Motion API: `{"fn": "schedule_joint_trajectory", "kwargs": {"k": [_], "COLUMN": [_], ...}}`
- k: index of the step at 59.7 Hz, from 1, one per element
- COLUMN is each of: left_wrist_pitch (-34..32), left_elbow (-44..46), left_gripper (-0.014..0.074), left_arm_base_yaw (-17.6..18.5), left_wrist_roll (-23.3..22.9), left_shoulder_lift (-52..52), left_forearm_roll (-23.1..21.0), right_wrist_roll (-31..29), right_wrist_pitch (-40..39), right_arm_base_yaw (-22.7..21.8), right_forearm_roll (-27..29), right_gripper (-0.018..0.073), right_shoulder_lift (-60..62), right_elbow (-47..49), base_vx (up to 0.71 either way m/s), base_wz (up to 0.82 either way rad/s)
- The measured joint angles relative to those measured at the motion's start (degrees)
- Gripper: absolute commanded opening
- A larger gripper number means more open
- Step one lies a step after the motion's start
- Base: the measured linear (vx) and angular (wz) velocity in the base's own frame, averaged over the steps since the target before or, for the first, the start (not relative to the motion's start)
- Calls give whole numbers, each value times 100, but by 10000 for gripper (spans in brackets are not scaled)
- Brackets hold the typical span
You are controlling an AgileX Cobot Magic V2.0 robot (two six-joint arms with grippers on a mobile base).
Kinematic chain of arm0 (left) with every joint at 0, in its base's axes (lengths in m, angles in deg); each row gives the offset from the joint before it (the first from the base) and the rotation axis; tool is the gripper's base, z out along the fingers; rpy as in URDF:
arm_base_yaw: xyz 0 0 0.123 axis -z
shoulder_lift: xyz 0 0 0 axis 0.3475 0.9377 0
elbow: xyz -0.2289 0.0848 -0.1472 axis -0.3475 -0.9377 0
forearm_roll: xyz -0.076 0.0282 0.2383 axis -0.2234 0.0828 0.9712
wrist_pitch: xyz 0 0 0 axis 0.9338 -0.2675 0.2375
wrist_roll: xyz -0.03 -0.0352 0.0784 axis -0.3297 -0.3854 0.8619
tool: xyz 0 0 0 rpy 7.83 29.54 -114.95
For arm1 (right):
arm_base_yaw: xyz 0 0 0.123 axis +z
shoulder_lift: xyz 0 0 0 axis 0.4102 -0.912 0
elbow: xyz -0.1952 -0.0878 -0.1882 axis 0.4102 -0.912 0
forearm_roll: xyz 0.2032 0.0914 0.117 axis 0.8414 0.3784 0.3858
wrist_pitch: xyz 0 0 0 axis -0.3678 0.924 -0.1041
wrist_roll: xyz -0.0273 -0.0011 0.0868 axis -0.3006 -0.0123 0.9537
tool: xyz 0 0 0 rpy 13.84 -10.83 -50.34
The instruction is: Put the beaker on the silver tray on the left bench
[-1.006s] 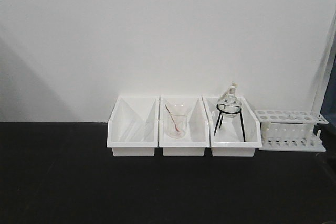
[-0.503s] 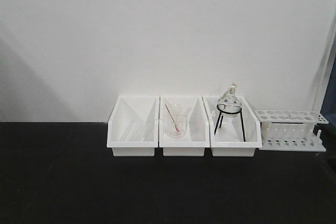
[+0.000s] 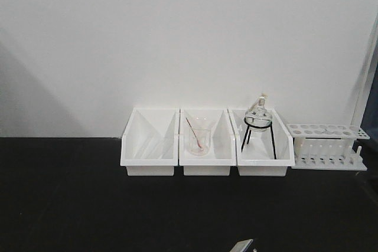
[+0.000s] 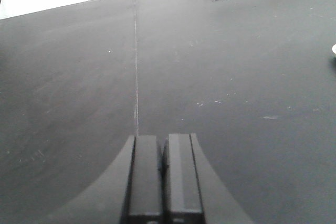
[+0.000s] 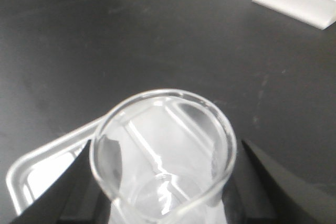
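Right end effector (image 5: pixel 163 203) grips beaker (image 5: pixel 163 150) over silver tray (image 5: pixel 37 174); labels unseen.

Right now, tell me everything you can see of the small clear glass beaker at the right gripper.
The small clear glass beaker shows only in the right wrist view, seen from above through its open round mouth. It is colourless, thin-walled and looks empty, its circular base visible through the glass. It stands roughly upright between the dark fingers of the right gripper, which flank it on both sides. Below and behind it lies a corner of the shallow metallic silver tray on the matte black bench top. Contact underneath is hidden.
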Motion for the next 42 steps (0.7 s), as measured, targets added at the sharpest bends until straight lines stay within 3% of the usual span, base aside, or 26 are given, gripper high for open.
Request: {"fn": "schedule_joint_trajectory", "kwargs": {"k": [11, 27, 42], "left_wrist_pitch": [0, 0, 0], "left_elbow": [0, 0, 0], "left_gripper": [1, 1, 1], "left_arm_base_yaw": [0, 0, 0], "left_wrist_roll": [0, 0, 0], "left_shoulder_lift": [0, 0, 0], "left_forearm_roll": [0, 0, 0], "right_wrist_roll": [-534, -825, -855], "right_wrist_pitch": [-476, -822, -854], "right_arm_base_yaw": [0, 0, 0], "right_forearm_roll": [216, 1027, 1102], "right_gripper": [0, 29, 178], "right_shoulder_lift": [-711, -1196, -1196], "right_elbow": [35, 54, 59], "base_vx": [0, 0, 0], "base_wz": [0, 0, 0]}}
